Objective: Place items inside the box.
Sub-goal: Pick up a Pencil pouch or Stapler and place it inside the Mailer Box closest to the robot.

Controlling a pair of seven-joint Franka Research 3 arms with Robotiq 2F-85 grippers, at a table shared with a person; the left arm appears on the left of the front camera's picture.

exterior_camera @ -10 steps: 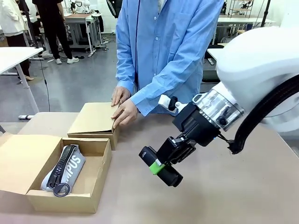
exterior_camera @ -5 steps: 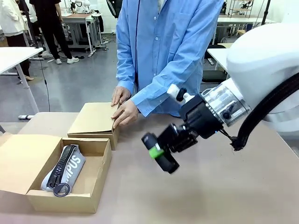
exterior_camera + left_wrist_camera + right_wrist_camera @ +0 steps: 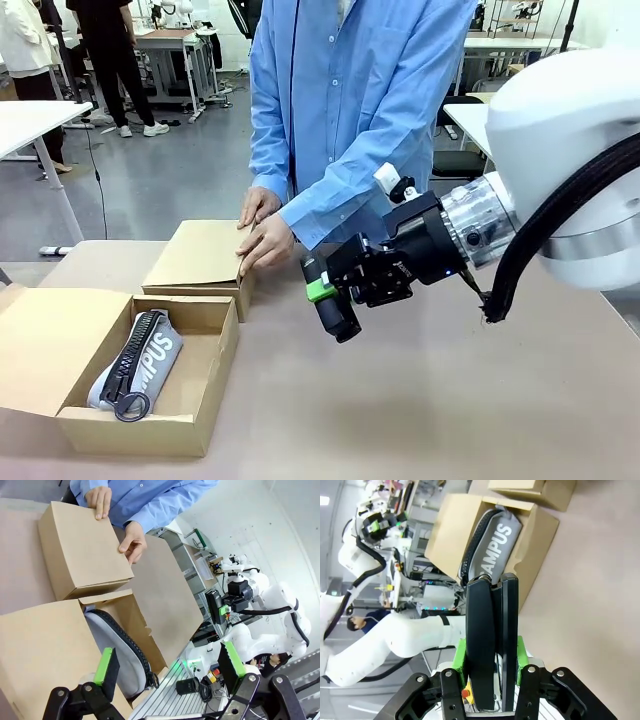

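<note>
My right gripper (image 3: 322,292) is shut on a black stapler (image 3: 336,312) and holds it in the air over the table, right of the open cardboard box (image 3: 222,345). In the right wrist view the stapler (image 3: 490,630) stands between the green pads of my right gripper (image 3: 490,661). A grey zip pouch (image 3: 140,362) with "CAMPUS" lettering lies inside the box. My left gripper (image 3: 169,666) is open and empty, hovering to the left of the box (image 3: 40,640) and the pouch (image 3: 120,650).
A person in a blue shirt stands at the far side, both hands (image 3: 264,243) resting on a closed cardboard box (image 3: 198,258) behind the open one. The open box's lid flap (image 3: 45,340) lies spread to the left. Bare table lies right of the boxes.
My right gripper has lifted the stapler and carried it toward the person, turning at the wrist. The person's hands and both boxes have stayed put.
</note>
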